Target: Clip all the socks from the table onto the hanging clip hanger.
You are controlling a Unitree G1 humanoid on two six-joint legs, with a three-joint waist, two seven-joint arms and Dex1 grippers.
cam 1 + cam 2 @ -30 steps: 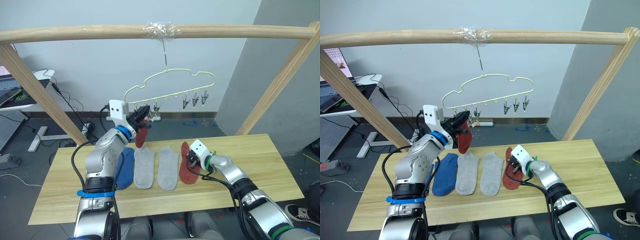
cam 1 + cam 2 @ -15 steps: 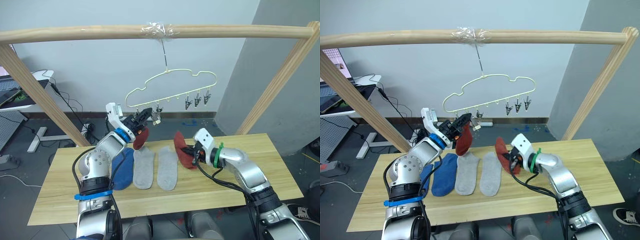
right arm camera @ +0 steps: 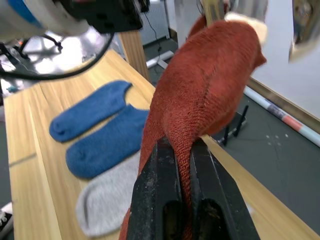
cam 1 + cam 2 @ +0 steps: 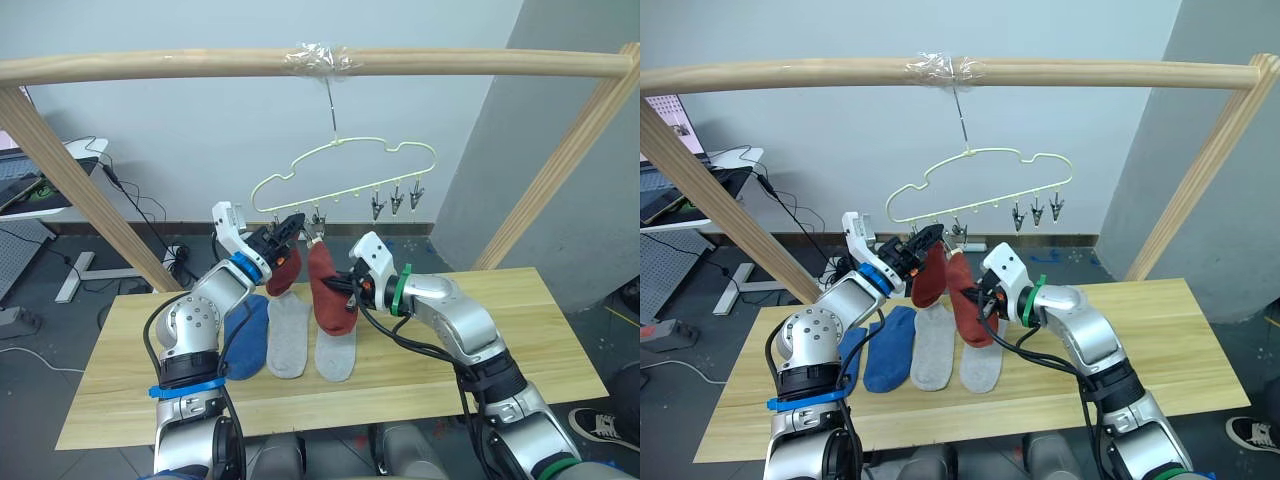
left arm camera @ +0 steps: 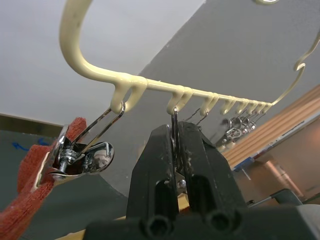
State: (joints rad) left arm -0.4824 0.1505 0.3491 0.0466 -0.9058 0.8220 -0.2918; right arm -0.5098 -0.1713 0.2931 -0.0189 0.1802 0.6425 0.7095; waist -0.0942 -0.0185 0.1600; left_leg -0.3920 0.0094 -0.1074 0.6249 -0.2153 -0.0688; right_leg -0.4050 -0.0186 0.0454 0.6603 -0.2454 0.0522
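Your right arm hides part of the grey sock [image 4: 335,350] on the counter [image 4: 520,330]. Your right gripper [image 3: 181,150] is clamped on a red sock [image 4: 328,290], lifted just below the hanger [image 4: 340,170]. Your left gripper [image 5: 175,142] pinches a clip [image 5: 175,117], beside a clipped red sock [image 4: 284,272].

My right gripper [image 4: 983,292] lifted rust red sock [image 4: 967,305] off table [image 4: 1200,330], carried it leftward, up beside other red sock [image 4: 929,277] near clip hanger [image 4: 970,185].
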